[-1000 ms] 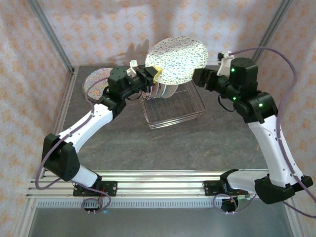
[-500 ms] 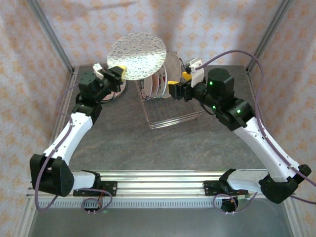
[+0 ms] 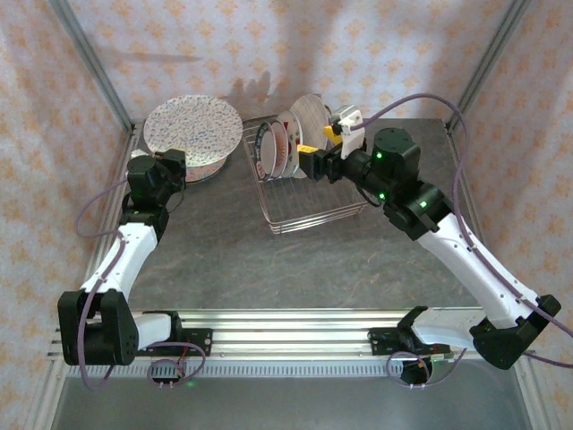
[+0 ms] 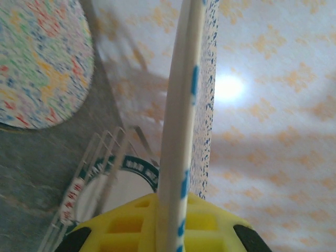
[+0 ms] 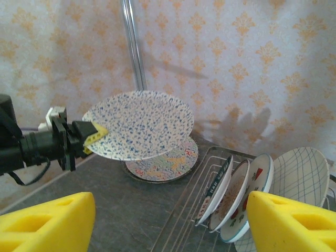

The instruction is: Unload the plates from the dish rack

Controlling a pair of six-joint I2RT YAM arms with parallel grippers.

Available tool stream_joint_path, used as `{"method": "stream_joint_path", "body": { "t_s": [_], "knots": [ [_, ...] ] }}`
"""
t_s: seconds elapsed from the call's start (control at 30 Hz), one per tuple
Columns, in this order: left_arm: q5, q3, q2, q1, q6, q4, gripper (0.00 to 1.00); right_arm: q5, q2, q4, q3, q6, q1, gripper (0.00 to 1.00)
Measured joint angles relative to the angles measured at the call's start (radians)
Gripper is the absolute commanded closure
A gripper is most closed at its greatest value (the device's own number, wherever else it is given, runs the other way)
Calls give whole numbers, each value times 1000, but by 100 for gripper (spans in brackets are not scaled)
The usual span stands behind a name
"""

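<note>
Bearing dense blue speckles, the white plate (image 5: 139, 125) is round.

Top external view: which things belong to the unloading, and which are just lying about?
Job: silver wire dish rack; upright round plates in it; blue-speckled round plate in left end effector; multicolour squiggle plate on grey table.
Bystanders: purple cables; aluminium base rail.

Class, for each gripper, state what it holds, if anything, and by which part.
The left gripper grips the blue-speckled plate by its rim, pinched edge-on between the fingers. The right gripper is open and holds nothing.
</note>
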Motion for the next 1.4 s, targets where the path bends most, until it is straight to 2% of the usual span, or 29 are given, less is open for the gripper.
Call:
{"method": "stream_joint_path", "body": {
  "t_s": [0.27,0.77,1.03,1.4],
  "knots": [
    [-45,-68,125,81,52,133,100,0,32,57,0,98,15,23],
    [-44,-67,431,135,77,389,100,1,77,87,0,131,30,23],
    [-2,3,579,151,74,456,100,1,97,87,9,131,31,23],
    [59,85,692,164,66,486,100,4,105,87,18,131,33,23]
  ]
}}
